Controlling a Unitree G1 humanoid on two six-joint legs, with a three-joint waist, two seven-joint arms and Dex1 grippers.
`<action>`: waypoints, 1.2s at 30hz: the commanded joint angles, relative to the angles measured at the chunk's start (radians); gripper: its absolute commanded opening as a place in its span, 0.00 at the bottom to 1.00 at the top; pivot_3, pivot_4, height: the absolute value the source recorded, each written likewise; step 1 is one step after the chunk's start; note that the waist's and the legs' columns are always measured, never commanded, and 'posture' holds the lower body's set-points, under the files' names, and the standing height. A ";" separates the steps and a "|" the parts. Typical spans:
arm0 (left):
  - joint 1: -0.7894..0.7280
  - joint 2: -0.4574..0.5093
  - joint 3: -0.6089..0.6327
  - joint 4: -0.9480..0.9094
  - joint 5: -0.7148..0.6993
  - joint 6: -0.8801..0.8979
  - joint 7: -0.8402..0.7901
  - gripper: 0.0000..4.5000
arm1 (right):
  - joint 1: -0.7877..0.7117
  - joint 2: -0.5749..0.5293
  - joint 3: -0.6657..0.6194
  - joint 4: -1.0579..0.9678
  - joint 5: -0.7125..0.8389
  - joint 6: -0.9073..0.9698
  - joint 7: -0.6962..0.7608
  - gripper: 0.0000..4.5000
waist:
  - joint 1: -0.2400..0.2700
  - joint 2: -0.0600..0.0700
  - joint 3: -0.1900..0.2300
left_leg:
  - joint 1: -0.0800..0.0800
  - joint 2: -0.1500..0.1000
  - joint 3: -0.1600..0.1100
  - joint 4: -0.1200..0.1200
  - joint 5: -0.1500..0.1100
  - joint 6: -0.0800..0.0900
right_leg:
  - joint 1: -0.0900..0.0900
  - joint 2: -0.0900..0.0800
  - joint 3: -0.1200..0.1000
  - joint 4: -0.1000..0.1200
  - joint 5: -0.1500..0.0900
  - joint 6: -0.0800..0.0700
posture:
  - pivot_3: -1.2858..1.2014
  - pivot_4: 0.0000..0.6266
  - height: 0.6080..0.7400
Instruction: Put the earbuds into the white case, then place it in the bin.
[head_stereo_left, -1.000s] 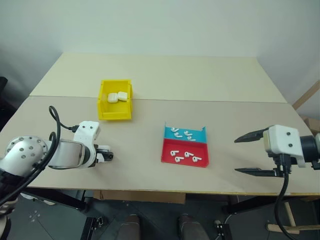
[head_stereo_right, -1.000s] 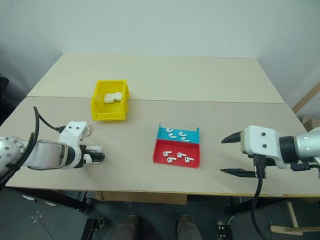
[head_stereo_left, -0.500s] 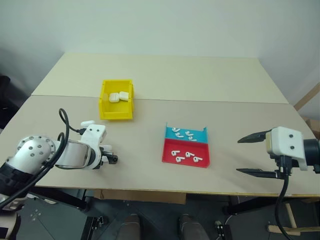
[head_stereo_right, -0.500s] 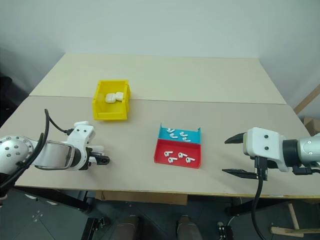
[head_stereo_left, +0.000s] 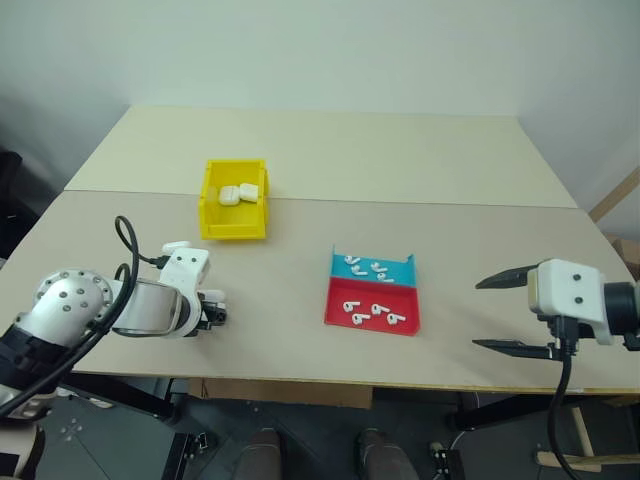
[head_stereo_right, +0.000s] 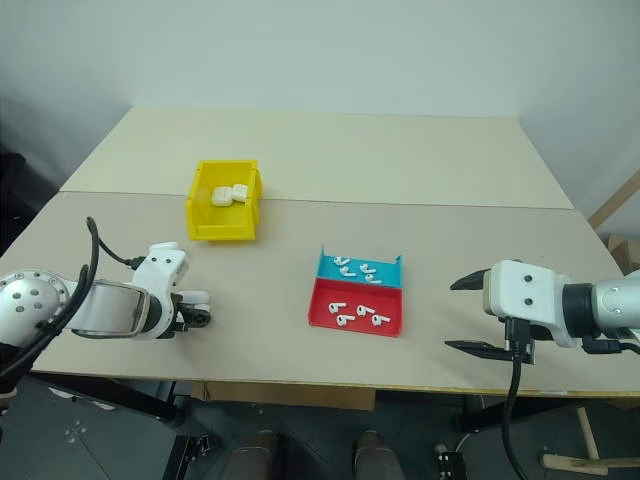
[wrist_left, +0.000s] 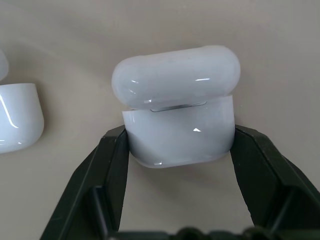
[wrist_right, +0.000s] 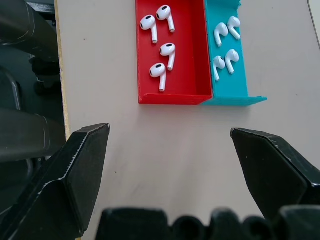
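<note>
At the table's near left, my left gripper (head_stereo_left: 213, 313) is shut on a white case (wrist_left: 177, 120). Its black fingers (wrist_left: 112, 165) press both sides of the case's lower body, and the hinge side faces the wrist camera. Several earbuds (wrist_right: 160, 50) lie in the red-and-blue tray (head_stereo_left: 410, 300) at the middle of the table. The yellow bin (head_stereo_left: 233, 228) stands farther back on the left and holds two white cases (head_stereo_left: 237, 193). My right gripper (head_stereo_left: 510, 312) hangs open over the table's near right edge, to the right of the tray, with nothing between its fingers.
Another white case (wrist_left: 17, 117) lies on the table close beside the held one. The table's front edge (head_stereo_left: 330, 382) runs just below both grippers. Bare tabletop separates my left gripper, the bin and the tray.
My left gripper's fingers have closed on the white case. Both arms have stayed where they were, and the right gripper is still open.
</note>
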 joint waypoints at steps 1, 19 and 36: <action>-0.016 0.018 -0.007 -0.046 -0.010 -0.001 -0.003 0.62 | -0.016 -0.002 -0.019 -0.010 -0.007 -0.024 -0.011 1.00 | 0.000 0.000 0.000 | 0.000 0.000 0.000 0.000 0.000 0.000 | 0.000 0.000 0.000 0.000 0.000 0.000 | 0.52 0.24 1.00; 0.479 -0.154 0.397 -0.476 0.929 -0.729 -1.114 0.62 | -0.244 0.029 0.134 0.059 -0.068 -0.163 -0.069 1.00 | -0.009 0.001 0.000 | 0.000 0.000 0.002 -0.001 0.001 -0.001 | -0.001 0.001 0.001 -0.002 0.000 0.000 | 0.52 0.24 1.00; 0.461 -0.612 0.316 0.076 1.291 -1.513 -2.170 0.62 | -0.387 0.048 0.308 -0.068 -0.109 -0.064 -0.088 1.00 | -0.010 0.001 -0.001 | -0.003 0.002 0.001 0.001 0.000 0.000 | -0.001 0.001 -0.001 -0.003 0.001 0.001 | 0.52 0.24 1.00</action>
